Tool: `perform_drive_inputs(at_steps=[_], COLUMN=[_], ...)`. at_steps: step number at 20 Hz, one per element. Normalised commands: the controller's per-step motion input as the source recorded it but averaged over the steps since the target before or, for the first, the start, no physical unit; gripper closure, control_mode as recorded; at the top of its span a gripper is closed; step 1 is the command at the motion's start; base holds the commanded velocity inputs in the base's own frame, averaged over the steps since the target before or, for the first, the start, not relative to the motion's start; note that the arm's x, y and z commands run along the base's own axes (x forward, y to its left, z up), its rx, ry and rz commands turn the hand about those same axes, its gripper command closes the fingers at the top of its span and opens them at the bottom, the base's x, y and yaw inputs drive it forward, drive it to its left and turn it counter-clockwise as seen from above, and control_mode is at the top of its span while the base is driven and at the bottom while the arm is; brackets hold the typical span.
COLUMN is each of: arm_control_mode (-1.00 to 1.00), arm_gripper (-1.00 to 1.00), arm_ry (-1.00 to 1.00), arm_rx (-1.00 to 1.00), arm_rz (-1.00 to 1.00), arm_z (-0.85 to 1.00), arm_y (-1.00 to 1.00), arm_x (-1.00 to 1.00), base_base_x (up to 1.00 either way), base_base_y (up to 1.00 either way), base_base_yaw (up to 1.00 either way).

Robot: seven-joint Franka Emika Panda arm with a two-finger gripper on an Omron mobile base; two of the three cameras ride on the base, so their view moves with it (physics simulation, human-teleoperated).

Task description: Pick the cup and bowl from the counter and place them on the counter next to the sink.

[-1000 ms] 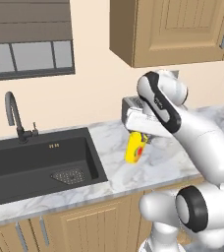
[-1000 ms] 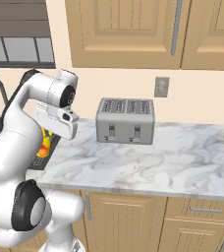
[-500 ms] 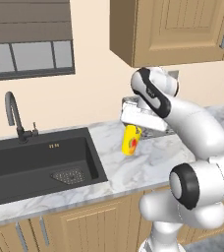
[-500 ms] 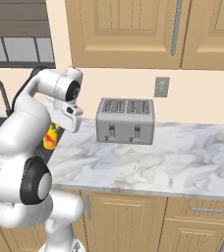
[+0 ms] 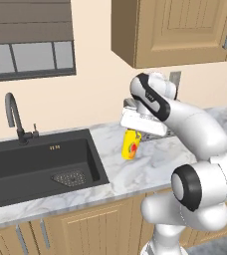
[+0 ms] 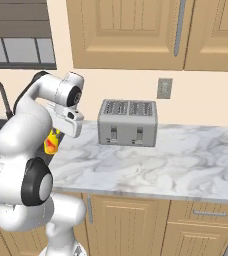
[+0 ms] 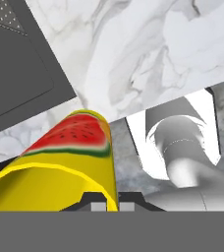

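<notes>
My gripper (image 5: 133, 132) is shut on the rim of the yellow cup (image 5: 130, 146), which has a red watermelon mark on its side. The cup hangs slightly tilted just above the white marble counter (image 5: 158, 160), a short way right of the black sink (image 5: 41, 158). From the right, the cup (image 6: 52, 141) shows partly behind my arm. In the hand view the cup (image 7: 65, 162) lies along my gripper (image 7: 109, 204), with the counter (image 7: 148, 49) and a corner of the sink (image 7: 15, 74) below. The bowl is out of view.
A dark arched faucet (image 5: 13, 117) stands behind the sink. A grey toaster (image 6: 128, 122) sits against the wall to the right of my arm. Wooden wall cabinets (image 5: 180, 30) hang overhead.
The gripper has carried the cup a little left toward the sink while the arm's elbow swung round. The grip has stayed shut on the cup.
</notes>
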Motion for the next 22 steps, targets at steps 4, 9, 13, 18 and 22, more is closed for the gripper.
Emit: perform_drive_inputs(at_steps=[4,9,13,18,22], arm_control_mode=[-1.00,-1.00,-1.00,-1.00,-1.00], arm_gripper=[1.00,1.00,1.00,1.00,1.00], arm_ry=[0.00,0.00,0.00,0.00,0.00], arm_rx=[-0.02,-0.04,-0.04,-0.02,-0.01], arm_rz=[0.00,-0.02,-0.04,-0.03,-0.03], arm_z=[-0.01,-0.26,-0.40,-0.32,-0.19], arm_y=[0.00,0.00,0.00,0.06,0.11], arm_x=[0.00,0.02,0.08,0.11,0.18], base_base_x=[0.00,0.00,0.00,0.00,0.00], base_base_y=[0.00,0.00,0.00,0.00,0.00], base_base_yaw=[0.00,0.00,0.00,0.00,0.00])
